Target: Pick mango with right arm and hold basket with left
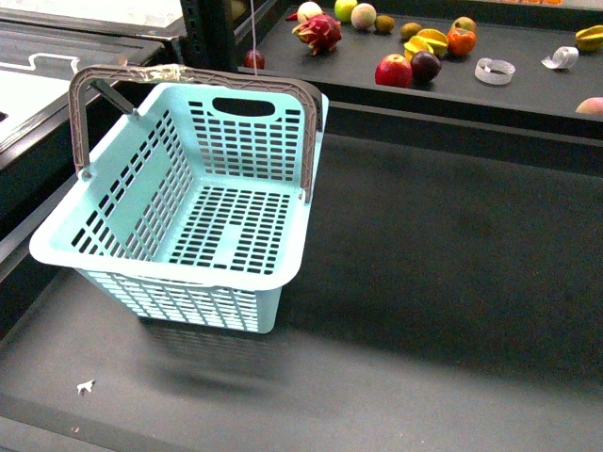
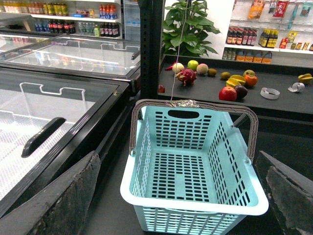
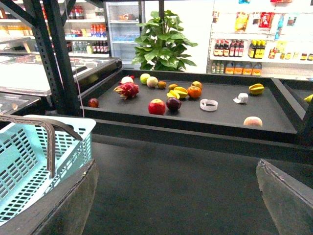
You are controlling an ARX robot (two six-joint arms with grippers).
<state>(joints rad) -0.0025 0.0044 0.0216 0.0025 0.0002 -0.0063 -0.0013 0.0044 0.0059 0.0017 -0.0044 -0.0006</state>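
The basket (image 1: 52,247) stood at the left of the dark surface (image 1: 452,282), both handles (image 1: 80,113) raised. Your left pincer (image 2: 176,155) gaped wide, facing its near rim and gripping nothing. Your right pincer (image 3: 176,164) was spread too, unladen. The mango (image 3: 253,121) lay well beyond it on the raised surface (image 3: 220,117), right of a white tape roll (image 3: 209,104).

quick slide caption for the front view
Empty mint basket, handles up, before a shelf of fruit; no arm in view.
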